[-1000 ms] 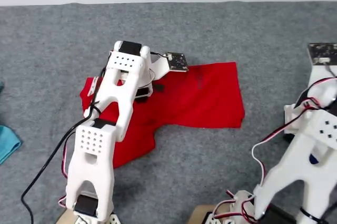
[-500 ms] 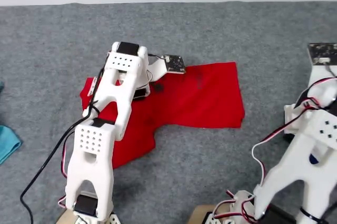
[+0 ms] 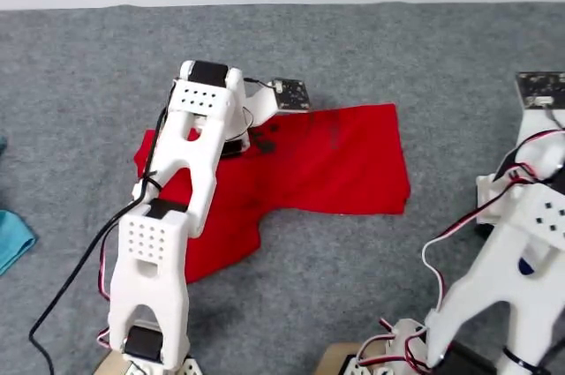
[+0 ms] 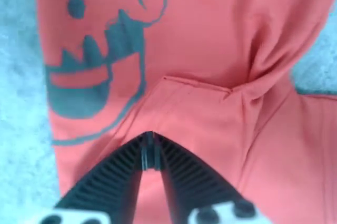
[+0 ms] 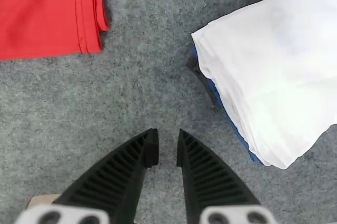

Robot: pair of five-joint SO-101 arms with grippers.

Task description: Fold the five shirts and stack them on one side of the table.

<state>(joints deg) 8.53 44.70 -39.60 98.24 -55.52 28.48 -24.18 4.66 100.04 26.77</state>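
A red shirt (image 3: 335, 159) with a dark print (image 4: 89, 71) lies spread on the grey table, one part folded over near its middle. My left gripper (image 4: 150, 147) hangs just over that folded part with its fingers shut, and I see no cloth between the tips. In the high view the left arm (image 3: 190, 154) stretches across the shirt's left half. My right gripper (image 5: 167, 147) stands slightly open above bare carpet, between the red shirt's corner (image 5: 52, 13) and a stack of folded shirts (image 5: 268, 71), white on top with blue and a dark one beneath.
A teal cloth (image 3: 11, 238) lies at the table's left edge. The right arm (image 3: 521, 243) is drawn back at the right side. Grey carpet (image 3: 353, 48) lies open behind the red shirt and in front of it.
The left arm's wrist has shifted a little toward the far left over the shirt. The red shirt and the right arm have kept their places.
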